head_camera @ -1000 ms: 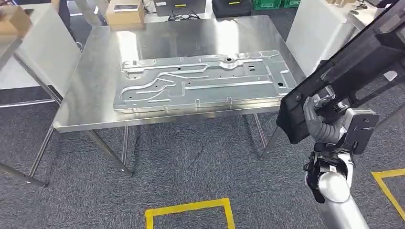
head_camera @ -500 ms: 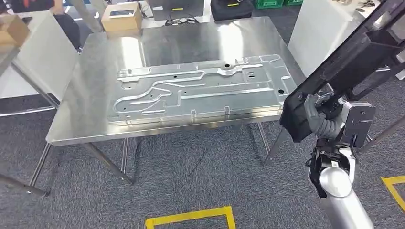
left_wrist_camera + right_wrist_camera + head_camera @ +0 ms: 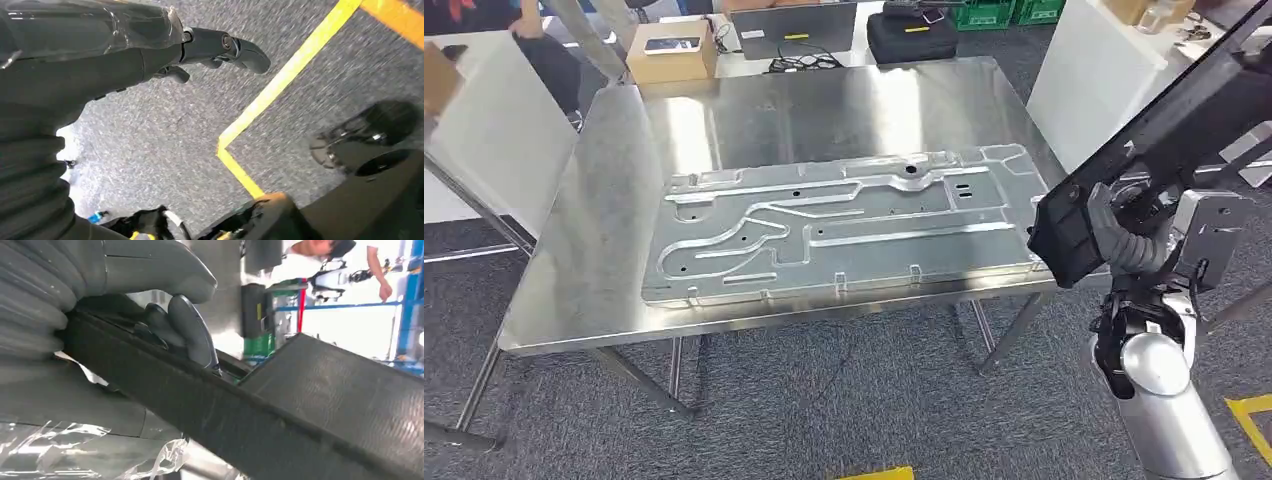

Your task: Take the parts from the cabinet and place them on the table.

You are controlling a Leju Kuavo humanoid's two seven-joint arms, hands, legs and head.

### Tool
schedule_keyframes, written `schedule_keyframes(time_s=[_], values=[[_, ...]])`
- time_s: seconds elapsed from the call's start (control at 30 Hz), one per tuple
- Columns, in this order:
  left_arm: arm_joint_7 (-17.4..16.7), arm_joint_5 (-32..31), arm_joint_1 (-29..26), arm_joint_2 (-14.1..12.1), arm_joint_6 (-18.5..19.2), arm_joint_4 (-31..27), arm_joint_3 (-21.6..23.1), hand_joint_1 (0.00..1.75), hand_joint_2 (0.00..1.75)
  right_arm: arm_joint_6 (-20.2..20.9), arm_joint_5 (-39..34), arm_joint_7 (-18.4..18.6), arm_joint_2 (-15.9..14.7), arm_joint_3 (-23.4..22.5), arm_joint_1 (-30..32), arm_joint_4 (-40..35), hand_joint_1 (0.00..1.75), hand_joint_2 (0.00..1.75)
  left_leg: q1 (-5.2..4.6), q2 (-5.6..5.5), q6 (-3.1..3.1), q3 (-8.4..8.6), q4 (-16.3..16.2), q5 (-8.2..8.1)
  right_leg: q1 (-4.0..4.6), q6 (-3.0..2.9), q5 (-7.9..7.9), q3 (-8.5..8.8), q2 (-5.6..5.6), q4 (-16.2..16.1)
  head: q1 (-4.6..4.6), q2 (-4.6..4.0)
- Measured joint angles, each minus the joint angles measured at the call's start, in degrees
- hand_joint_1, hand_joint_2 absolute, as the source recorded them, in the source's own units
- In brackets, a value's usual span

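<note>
Closer and lower in the head view than a second ago, the table (image 3: 614, 290) is now seen with more of its far edge and less of the yellow floor tape (image 3: 876, 473); the whole picture has shifted, so the camera has moved, not the things. The black part (image 3: 1144, 150) was held by the right hand (image 3: 1114, 245) then and is held by it now, at much the same slant.

The part is a long dark bar rising from its lower end near the table's right front corner up to the picture's right edge. It is carried above the floor, just beside the table, not set down. In the right wrist view the thumb (image 3: 150, 270) is pressed on one side and dark fingers (image 3: 192, 335) are wrapped over the part's edge (image 3: 240, 415).

A stamped metal panel (image 3: 844, 225) lies flat on the table. A cardboard box (image 3: 671, 52) and a black case (image 3: 911, 35) are seen beyond the far edge.

The left hand (image 3: 210, 47) hangs over the carpet, fingers apart and holding nothing.
</note>
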State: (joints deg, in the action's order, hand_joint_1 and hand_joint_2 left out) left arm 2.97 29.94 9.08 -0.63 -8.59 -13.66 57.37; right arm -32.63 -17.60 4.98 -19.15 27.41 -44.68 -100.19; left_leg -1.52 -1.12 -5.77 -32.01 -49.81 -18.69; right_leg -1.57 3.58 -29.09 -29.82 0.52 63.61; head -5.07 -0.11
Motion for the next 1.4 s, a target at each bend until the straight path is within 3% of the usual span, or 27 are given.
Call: schedule_keyframes(time_s=[0.07,0.1,0.13,0.17,0.2,0.27,0.33,0.4,0.43,0.5,0.57,0.6,0.67,0.73,0.77,0.8,0.9,0.97,1.03,1.07,1.13,1.17,1.2,1.23,1.27,1.3,1.4], values=[[0.1,0.6,-0.4,0.0,-0.4,0.0,-0.3,0.0,1.75,-0.2,-0.4,0.3,-0.9,0.0,0.0,0.2,1.75,1.75,-0.08,-0.06,-0.24,1.54,0.0,-1.44,0.25,0.17,-4.99,-5.84,0.0,7.0,0.02,0.02],[0.2,0.9,-0.7,0.0,-0.5,0.0,-0.6,0.0,1.75,-0.3,-0.4,0.6,-1.2,0.0,0.0,0.3,1.75,1.75,-0.12,-0.16,-0.23,2.49,0.0,-2.22,0.25,0.21,-6.83,-7.43,0.0,7.5,0.02,0.0],[0.3,1.2,-0.9,0.0,-0.6,0.0,-0.8,0.0,1.75,-0.4,-0.4,0.8,-1.5,0.0,-0.1,0.5,1.75,1.75,-0.17,-0.25,-0.21,3.54,0.0,-3.01,0.26,0.2,-7.05,-8.03,0.0,6.0,0.02,0.02],[0.4,1.4,-1.1,0.0,-0.7,0.0,-1.0,0.0,1.75,-0.5,-0.3,1.0,-1.8,0.0,-0.2,0.6,1.75,1.75,-0.21,-0.33,-0.15,4.65,0.0,-3.83,0.26,0.14,-5.73,-7.77,-0.02,2.9,0.02,0.0],[0.4,1.6,-1.3,0.0,-0.7,0.0,-1.2,0.0,1.75,-0.6,0.0,1.2,-2.2,0.0,-0.3,0.7,1.75,1.75,-0.22,-0.38,-0.05,5.88,0.0,-4.74,0.28,0.0,-2.29,-6.89,-0.03,-1.8,0.02,0.02],[0.6,1.9,-1.3,0.1,-0.5,0.0,-1.3,0.0,1.75,-0.3,-0.4,1.9,-3.0,-0.1,-0.5,0.7,1.75,1.75,-0.54,-0.45,0.38,7.8,-0.1,-6.4,0.46,-0.36,8.02,-5.7,-0.32,-11.2,0.07,0.0],[0.6,1.9,-1.3,0.1,-0.3,0.0,-1.3,0.0,1.75,0.3,-1.6,2.4,-3.8,-0.4,-0.5,0.7,1.75,1.75,-0.92,-0.6,1.0,8.79,1.2,-8.03,0.83,-0.66,7.14,-4.49,-0.36,-12.0,0.13,0.02],[0.9,1.9,-1.5,0.2,-0.3,0.0,-1.3,0.0,1.75,1.2,-2.2,2.4,-4.2,-0.5,-0.4,0.7,1.75,1.75,-0.99,-0.54,1.16,9.91,-0.2,-7.63,0.02,-1.33,8.14,-3.11,-0.01,-12.5,0.15,0.02],[1.0,1.9,-1.5,0.1,-0.3,0.0,-1.4,0.0,1.75,1.6,-1.8,2.8,-4.5,-0.6,-0.5,0.7,1.75,1.75,-1.05,-0.23,1.6,9.38,-2.0,-7.91,-0.05,-1.7,8.61,-2.28,-0.16,-12.5,0.18,0.02],[1.2,2.0,-1.2,0.2,-0.4,0.0,-1.4,0.0,1.75,1.8,-0.1,3.9,-5.2,-0.6,-0.8,0.7,1.75,1.75,-0.38,-0.04,2.91,3.85,-11.3,-9.4,-0.26,-2.25,7.67,-1.29,-0.21,-12.5,0.17,0.02],[1.2,2.2,-1.3,0.2,-0.5,0.0,-1.4,0.0,1.75,1.8,2.5,5.6,-5.4,-0.5,-0.9,0.7,1.75,1.75,0.29,0.01,3.57,-2.61,-19.5,-13.96,-0.26,-2.21,6.58,-0.46,-0.44,-12.5,0.17,0.02],[1.2,2.2,-1.5,0.2,-0.6,0.0,-1.4,0.0,1.75,1.8,3.4,6.3,-5.6,-0.5,-0.9,0.7,1.75,1.75,0.44,0.03,3.64,-4.51,-20.9,-15.62,-0.26,-2.2,5.97,0.16,-0.52,-12.5,0.18,0.02],[1.2,2.3,-1.7,0.2,-0.6,0.0,-1.6,0.0,1.75,1.9,4.8,7.3,-5.9,-0.4,-1.2,0.7,1.75,1.75,0.29,0.08,3.25,-4.97,-16.8,-14.45,-0.04,-2.09,4.58,1.96,-1.03,-12.5,0.17,0.02],[1.0,2.3,-1.7,0.2,-0.6,0.0,-1.7,0.0,1.75,2.4,6.0,8.3,-6.2,-0.4,-1.7,0.6,1.75,1.75,-0.47,1.38,1.35,-2.79,-7.1,-7.27,0.32,-2.1,3.21,4.05,-1.86,-12.8,0.17,0.02],[0.8,2.3,-1.7,0.1,-0.6,0.1,-1.9,0.0,1.75,2.7,6.8,8.7,-6.6,-0.4,-1.8,0.6,1.75,1.75,-1.49,4.01,-0.08,-1.84,-2.5,-1.84,0.1,-2.07,2.75,4.78,-2.3,-13.5,0.2,0.0],[0.7,2.4,-1.7,-0.1,-0.6,0.1,-2.0,0.0,1.75,3.2,7.6,9.3,-6.9,-0.3,-2.2,0.6,1.75,1.75,-2.63,3.98,-0.53,-1.86,0.0,-0.37,0.61,-1.54,2.21,5.71,-2.36,-13.7,0.15,0.02],[0.5,2.5,-1.6,-0.1,-0.4,0.1,-2.3,0.0,1.75,4.8,11.3,10.7,-7.0,0.3,-3.2,0.5,1.75,1.75,-1.82,2.84,-0.54,-0.49,0.9,-1.23,0.59,-0.74,2.16,7.64,-3.4,-13.4,0.15,0.0],[0.6,2.6,-1.7,0.0,-0.3,0.1,-2.4,0.0,1.75,5.4,13.4,10.9,-6.9,0.8,-3.7,0.5,1.75,1.75,-1.19,1.62,-0.92,1.66,1.0,-0.95,0.74,-0.28,1.23,5.57,-2.13,-9.0,0.22,0.0],[0.5,2.6,-1.2,0.2,-0.2,0.1,-2.4,0.0,1.75,6.4,15.3,10.7,-6.8,1.8,-4.0,0.5,1.75,1.75,-1.02,1.25,-1.56,2.67,0.9,-1.56,0.63,0.03,-0.88,-0.64,-0.94,0.8,0.15,0.02],[0.5,2.7,-1.2,0.3,-0.1,0.1,-2.4,0.0,1.75,6.9,16.0,10.6,-6.8,2.1,-4.0,0.5,1.75,1.75,-0.93,0.69,-1.54,3.21,0.9,-1.85,0.58,0.21,-3.25,-3.63,-0.79,4.5,0.22,0.02],[0.3,3.0,-1.4,0.3,0.2,0.1,-2.4,0.0,1.75,8.9,17.0,9.5,-6.2,3.4,-3.8,0.6,1.75,1.75,-0.67,-0.37,-1.25,4.7,0.8,-3.27,0.34,0.7,-7.46,-7.37,-0.81,6.3,0.2,0.02],[0.3,3.0,-1.4,0.4,0.3,0.1,-2.4,0.0,1.75,10.0,17.3,8.9,-5.7,3.9,-3.7,0.7,1.75,1.75,-0.51,-0.86,-1.02,5.66,0.8,-4.03,0.22,0.79,-7.65,-7.93,-0.8,4.2,0.2,0.02],[0.3,3.0,-1.4,0.4,0.4,0.1,-2.4,0.0,1.75,11.0,17.9,8.2,-5.3,4.6,-3.6,0.8,1.75,1.75,-0.37,-1.27,-0.74,6.72,0.8,-4.89,0.09,0.92,-6.29,-7.85,-0.81,0.6,0.17,0.02],[0.3,3.0,-1.4,0.4,0.6,0.1,-2.4,0.0,1.75,11.8,18.5,7.6,-4.7,5.3,-3.6,0.8,1.75,1.75,-0.3,-1.48,-0.43,7.8,0.8,-5.86,-0.07,0.98,-1.85,-7.56,-0.8,-3.8,0.2,0.02],[0.3,2.9,-1.5,0.4,0.6,0.1,-2.4,0.0,1.75,12.5,19.1,7.3,-4.3,6.0,-3.3,0.9,1.75,1.75,-0.37,-1.59,-0.07,7.6,1.0,-6.69,-0.24,1.04,5.68,-7.27,-0.72,-8.3,0.2,0.02],[0.2,2.8,-1.3,0.4,0.7,0.1,-2.4,0.0,1.75,13.1,19.7,7.2,-3.8,6.8,-3.3,1.0,1.75,1.75,-0.56,-1.94,0.17,8.85,0.0,-7.7,-0.19,0.76,10.29,-7.81,-0.74,-13.0,0.24,0.02],[0.2,2.8,-1.1,0.3,0.8,0.1,-2.4,0.0,1.75,14.2,20.5,7.0,-2.2,8.4,-3.5,1.2,1.75,1.75,-0.65,-2.14,1.3,10.49,0.6,-8.32,-0.14,-1.12,11.63,-6.03,-1.03,-12.9,0.24,0.02]])
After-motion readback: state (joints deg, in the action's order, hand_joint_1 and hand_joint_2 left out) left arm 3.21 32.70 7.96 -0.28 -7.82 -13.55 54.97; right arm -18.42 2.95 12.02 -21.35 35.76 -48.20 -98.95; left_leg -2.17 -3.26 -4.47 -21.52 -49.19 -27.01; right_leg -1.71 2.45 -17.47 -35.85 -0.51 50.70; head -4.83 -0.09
